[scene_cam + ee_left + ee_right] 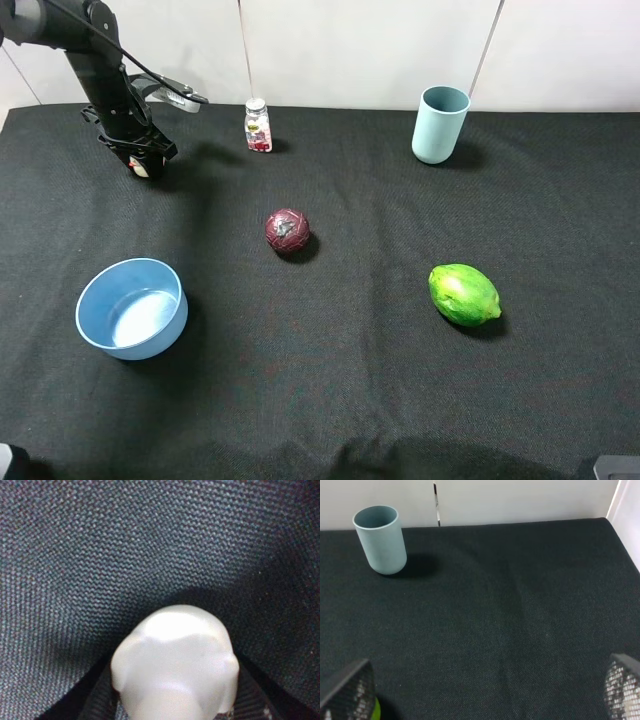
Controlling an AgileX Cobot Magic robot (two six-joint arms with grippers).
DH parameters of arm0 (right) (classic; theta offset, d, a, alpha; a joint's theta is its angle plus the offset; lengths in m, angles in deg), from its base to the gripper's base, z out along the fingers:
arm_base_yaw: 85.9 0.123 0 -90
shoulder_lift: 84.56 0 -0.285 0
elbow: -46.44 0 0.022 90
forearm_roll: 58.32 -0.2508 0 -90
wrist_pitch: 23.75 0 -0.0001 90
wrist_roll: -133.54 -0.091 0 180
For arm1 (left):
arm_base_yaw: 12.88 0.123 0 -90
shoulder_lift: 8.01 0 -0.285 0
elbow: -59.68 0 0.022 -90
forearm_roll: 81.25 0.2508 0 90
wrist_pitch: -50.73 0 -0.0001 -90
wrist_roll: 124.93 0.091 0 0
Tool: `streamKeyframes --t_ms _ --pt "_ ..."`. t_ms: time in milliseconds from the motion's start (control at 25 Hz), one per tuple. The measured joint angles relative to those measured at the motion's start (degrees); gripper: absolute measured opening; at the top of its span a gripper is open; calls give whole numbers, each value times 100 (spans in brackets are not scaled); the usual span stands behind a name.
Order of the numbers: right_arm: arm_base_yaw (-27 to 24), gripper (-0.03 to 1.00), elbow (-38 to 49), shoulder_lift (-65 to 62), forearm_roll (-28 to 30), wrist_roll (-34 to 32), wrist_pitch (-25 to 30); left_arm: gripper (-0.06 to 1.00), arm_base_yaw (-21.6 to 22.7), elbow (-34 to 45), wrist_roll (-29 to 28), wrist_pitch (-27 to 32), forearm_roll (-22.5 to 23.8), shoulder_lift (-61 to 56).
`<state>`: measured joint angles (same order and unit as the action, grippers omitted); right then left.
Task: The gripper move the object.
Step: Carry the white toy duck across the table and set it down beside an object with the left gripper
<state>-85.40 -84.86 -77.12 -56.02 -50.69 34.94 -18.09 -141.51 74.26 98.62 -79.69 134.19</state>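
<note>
High view: the left claw (141, 160) sits low at the upper left of the cloth (330, 380), the duck (139, 169) a pale speck at its tip.

Left wrist view: the duck (175, 665) fills the lower centre, and dark fingers (92, 700) seem closed against both its sides. Rounded and rubbery, it could squirt out on lifting.

Right wrist view: the right claw (487, 695) gapes wide, empty.
</note>
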Motion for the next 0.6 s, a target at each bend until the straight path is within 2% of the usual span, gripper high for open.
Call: streamKeyframes --t_ms 600 --pt "0 69 0 0 0 0 0 53 0 0 -6 119 0 -140"
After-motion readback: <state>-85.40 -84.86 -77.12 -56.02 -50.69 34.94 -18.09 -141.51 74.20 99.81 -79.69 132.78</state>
